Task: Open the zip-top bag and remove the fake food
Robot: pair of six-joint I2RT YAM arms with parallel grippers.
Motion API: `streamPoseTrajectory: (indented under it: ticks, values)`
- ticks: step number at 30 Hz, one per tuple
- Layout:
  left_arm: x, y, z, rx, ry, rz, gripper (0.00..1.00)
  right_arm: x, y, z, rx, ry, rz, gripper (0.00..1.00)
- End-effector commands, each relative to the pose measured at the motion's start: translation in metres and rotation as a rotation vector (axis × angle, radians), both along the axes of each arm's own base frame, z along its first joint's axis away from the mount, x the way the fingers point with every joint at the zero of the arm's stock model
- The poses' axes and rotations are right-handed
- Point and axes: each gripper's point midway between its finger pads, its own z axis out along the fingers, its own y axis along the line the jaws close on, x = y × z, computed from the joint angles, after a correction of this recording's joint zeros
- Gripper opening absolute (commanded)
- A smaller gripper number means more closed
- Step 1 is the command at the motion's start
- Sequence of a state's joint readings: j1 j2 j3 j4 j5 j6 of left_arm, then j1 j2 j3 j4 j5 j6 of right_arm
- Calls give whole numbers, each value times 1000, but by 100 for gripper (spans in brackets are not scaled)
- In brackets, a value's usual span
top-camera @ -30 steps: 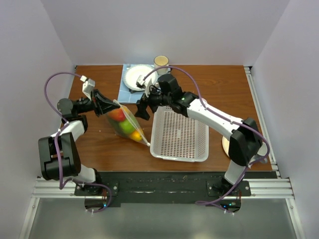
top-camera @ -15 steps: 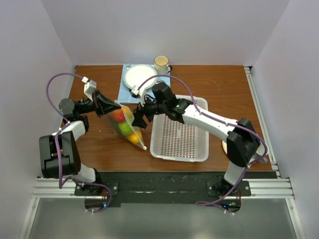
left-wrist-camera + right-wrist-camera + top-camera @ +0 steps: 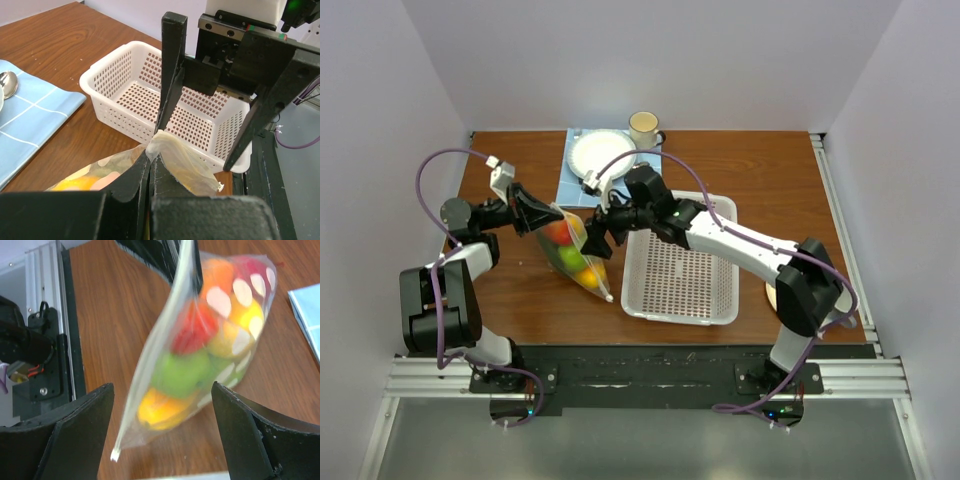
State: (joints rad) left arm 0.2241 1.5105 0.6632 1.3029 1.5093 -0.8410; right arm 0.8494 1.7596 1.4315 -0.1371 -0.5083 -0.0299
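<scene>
The zip-top bag (image 3: 578,258) hangs slanted above the table with its low end near the wood. It holds the fake food (image 3: 568,250): red, green, orange and yellow pieces. My left gripper (image 3: 552,212) is shut on the bag's upper corner; the left wrist view shows the fingers pinching the plastic (image 3: 150,161). My right gripper (image 3: 592,236) is open beside the bag's zip edge. In the right wrist view the bag (image 3: 200,355) lies between and beyond my open fingers (image 3: 75,430), with a green piece (image 3: 182,372) and an orange one (image 3: 160,407) nearest.
A white perforated basket (image 3: 720,305) sits right of the bag, under my right arm. A blue cloth (image 3: 567,185) with a white plate (image 3: 595,155) lies at the back, a cup (image 3: 643,123) behind it. A tan round object (image 3: 772,290) is at the right.
My right gripper has moved a little closer to the bag's zip edge. The left gripper and bag have barely moved.
</scene>
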Motion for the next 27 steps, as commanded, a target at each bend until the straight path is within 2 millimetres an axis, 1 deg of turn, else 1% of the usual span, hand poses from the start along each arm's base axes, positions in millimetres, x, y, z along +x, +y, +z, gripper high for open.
streamPoseTrajectory:
  ticks: [1,2,3,4,6,7,8,9,10,11,12,13,14,15,16,17,18,19,20,21,22,23,24,25,26,27]
  values:
    - [-27,-4,3,234,-488,-169,0,-1,32,8,-4,-27,-11,83]
    - [-27,-6,3,234,-491,-174,0,-2,37,4,-16,-27,-16,84]
    - [-27,-6,3,233,-492,-173,0,1,42,-1,-29,-23,-24,84]
    - [-27,-6,3,233,-493,-174,0,0,44,-10,-57,-11,-30,83]
    - [-28,-7,5,233,-500,-176,0,5,47,-19,-92,-10,-57,77]
    - [-28,-6,5,236,-499,-174,0,5,45,-25,-115,-4,-59,72]
    - [-27,-6,7,239,-504,-172,0,8,42,-28,-133,-13,-71,54]
    - [-27,-5,8,241,-505,-168,0,12,38,-30,-153,-30,-92,41]
    - [-25,-2,8,242,-495,-155,2,14,33,-30,-172,-47,-97,20]
    - [-21,1,12,240,-498,-138,19,19,28,-29,-186,-59,-120,0]
    - [-17,5,13,237,-487,-121,30,24,24,-27,-194,-75,-146,0]
    - [-11,15,15,233,-465,-80,50,25,20,-15,-183,-94,-154,0]
    - [-2,21,24,217,-466,-38,78,30,15,-9,-180,-105,-170,0]
    - [5,29,26,203,-440,-1,92,33,13,2,-162,-120,-178,0]
    - [15,47,24,179,-377,65,100,37,10,11,-157,-132,-191,0]
    - [25,57,31,148,-367,121,100,41,6,25,-138,-147,-202,0]
    - [32,67,25,124,-327,154,100,46,9,44,-105,-166,-207,0]
    - [36,79,25,91,-275,202,100,47,9,52,-100,-166,-202,0]
    - [36,83,20,69,-235,222,100,50,13,50,-109,-163,-198,0]
    - [36,87,15,49,-199,240,100,53,19,72,-71,-184,-193,0]
    - [35,92,13,28,-167,268,100,51,22,72,-78,-169,-178,0]
    - [30,94,6,11,-131,285,100,57,33,73,-68,-164,-169,0]
    - [27,98,7,-1,-109,304,100,58,38,73,-63,-151,-158,0]
    - [23,110,5,3,-99,342,100,55,46,69,-56,-118,-138,0]
    - [17,115,6,5,-95,367,100,59,58,68,-38,-103,-125,0]
    - [11,131,5,16,-83,415,100,60,67,68,-12,-71,-121,0]
